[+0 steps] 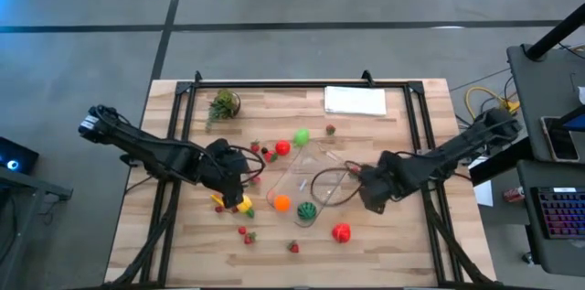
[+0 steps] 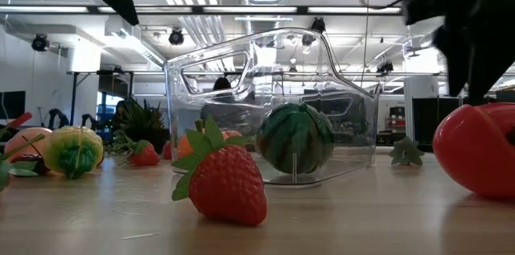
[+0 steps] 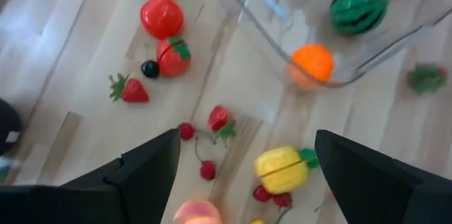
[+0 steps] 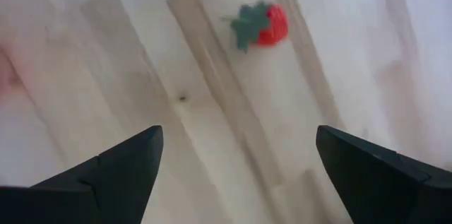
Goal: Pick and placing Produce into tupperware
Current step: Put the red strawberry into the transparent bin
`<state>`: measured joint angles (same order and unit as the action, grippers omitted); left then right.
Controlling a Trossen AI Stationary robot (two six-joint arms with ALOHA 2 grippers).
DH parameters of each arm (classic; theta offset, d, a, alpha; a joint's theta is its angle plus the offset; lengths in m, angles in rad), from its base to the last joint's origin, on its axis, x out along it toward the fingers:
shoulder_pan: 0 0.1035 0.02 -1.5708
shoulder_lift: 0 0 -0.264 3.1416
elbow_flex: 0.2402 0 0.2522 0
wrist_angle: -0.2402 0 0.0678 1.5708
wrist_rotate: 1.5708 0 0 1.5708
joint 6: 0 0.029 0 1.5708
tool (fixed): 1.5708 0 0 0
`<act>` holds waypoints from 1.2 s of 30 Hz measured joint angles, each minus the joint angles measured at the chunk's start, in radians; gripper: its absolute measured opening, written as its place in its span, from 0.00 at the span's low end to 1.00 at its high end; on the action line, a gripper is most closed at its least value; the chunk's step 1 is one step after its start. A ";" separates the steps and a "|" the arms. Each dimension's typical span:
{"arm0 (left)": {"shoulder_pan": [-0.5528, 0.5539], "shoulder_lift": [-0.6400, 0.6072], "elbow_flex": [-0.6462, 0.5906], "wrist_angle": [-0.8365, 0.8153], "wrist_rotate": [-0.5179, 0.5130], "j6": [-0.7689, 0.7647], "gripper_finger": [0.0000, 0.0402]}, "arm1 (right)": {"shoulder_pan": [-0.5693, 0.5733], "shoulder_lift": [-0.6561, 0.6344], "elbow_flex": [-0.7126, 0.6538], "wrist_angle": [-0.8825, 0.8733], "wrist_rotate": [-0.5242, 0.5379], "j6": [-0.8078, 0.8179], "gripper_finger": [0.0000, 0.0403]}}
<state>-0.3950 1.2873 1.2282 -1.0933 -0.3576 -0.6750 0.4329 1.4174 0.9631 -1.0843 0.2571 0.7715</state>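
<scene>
Two fruits, an orange (image 1: 281, 203) and a melon (image 1: 306, 210), lay inside the tub (image 1: 315, 164), whose long axis ran roughly 1 to 7 o'clock. Left gripper (image 1: 239, 189), fingers apart, hovered at its 9 o'clock over a yellow pepper (image 3: 282, 168); right gripper (image 1: 358, 180), also apart, at 3 o'clock. No writing seemed legible.

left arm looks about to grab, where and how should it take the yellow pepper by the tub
Probably across the yellow pepper's rounded body, coming straight down. It lies on its side with the green stem end pointing sideways, so put the fingers on the two broad flanks, not on stem and tip. The open left gripper already brackets it; mind the small cherries touching it.
</scene>
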 joint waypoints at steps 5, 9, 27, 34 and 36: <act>-0.012 0.012 0.000 -0.043 0.015 -0.002 0.78 | -0.119 0.102 0.024 0.053 -0.064 -0.276 0.91; -0.048 0.003 0.000 -0.050 0.016 -0.054 0.78 | -0.215 0.126 0.021 0.114 -0.088 -0.368 0.91; -0.244 -0.009 -0.060 -0.050 -0.048 -0.286 0.78 | -0.366 0.082 -0.092 0.428 -0.126 -0.535 0.91; -0.267 -0.008 -0.077 -0.062 -0.042 -0.314 0.78 | -0.361 0.076 -0.164 0.438 -0.126 -0.536 0.91; -0.267 -0.008 -0.077 -0.070 -0.042 -0.314 0.78 | -0.356 0.074 -0.174 0.452 -0.126 -0.530 0.91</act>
<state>-0.6621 1.2793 1.1511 -1.1629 -0.3994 -0.9894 0.0765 1.4914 0.7887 -0.6321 0.1314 0.2411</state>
